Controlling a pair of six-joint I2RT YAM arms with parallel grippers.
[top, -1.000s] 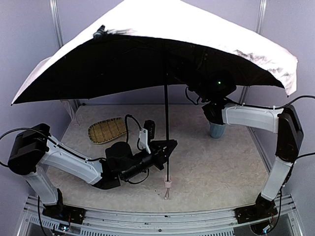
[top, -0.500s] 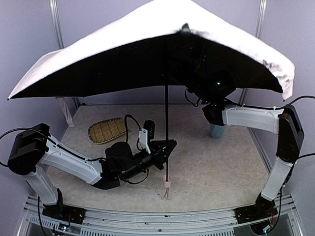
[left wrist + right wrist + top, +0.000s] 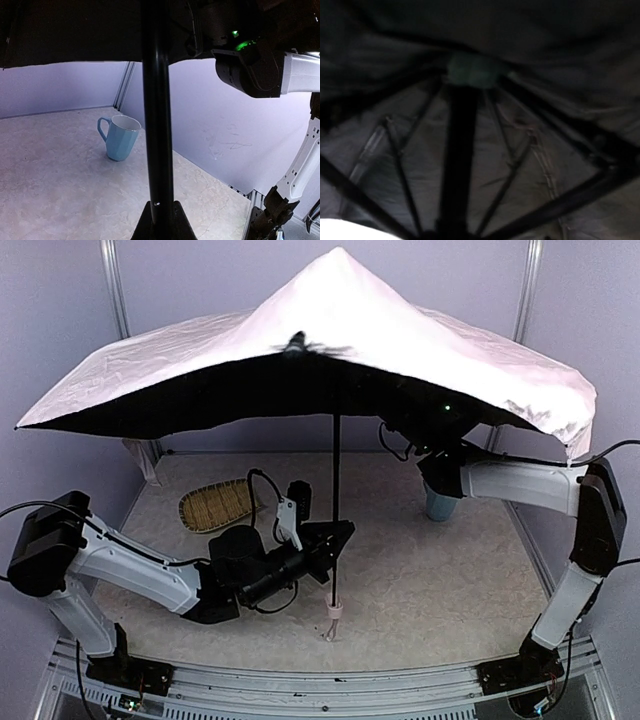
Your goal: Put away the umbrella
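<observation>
One whole mug (image 3: 120,137) behind the umbrella (image 3: 157,100), left-wrist view only.

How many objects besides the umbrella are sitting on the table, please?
2: a woven tray at the back left, and a pale blue mug at the back right. The open umbrella may hide others.

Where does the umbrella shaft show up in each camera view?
Top external: umbrella shaft, a thin vertical line at centre, below the canopy.
Left wrist: shaft, a thick black vertical bar at centre, running top to bottom.
Right wrist: shaft, a blurred dark bar left of centre, running down from the hub.
Shared landmark: blue mug, right of the shaft in top external, left of it in left wrist; not in right wrist.
</observation>
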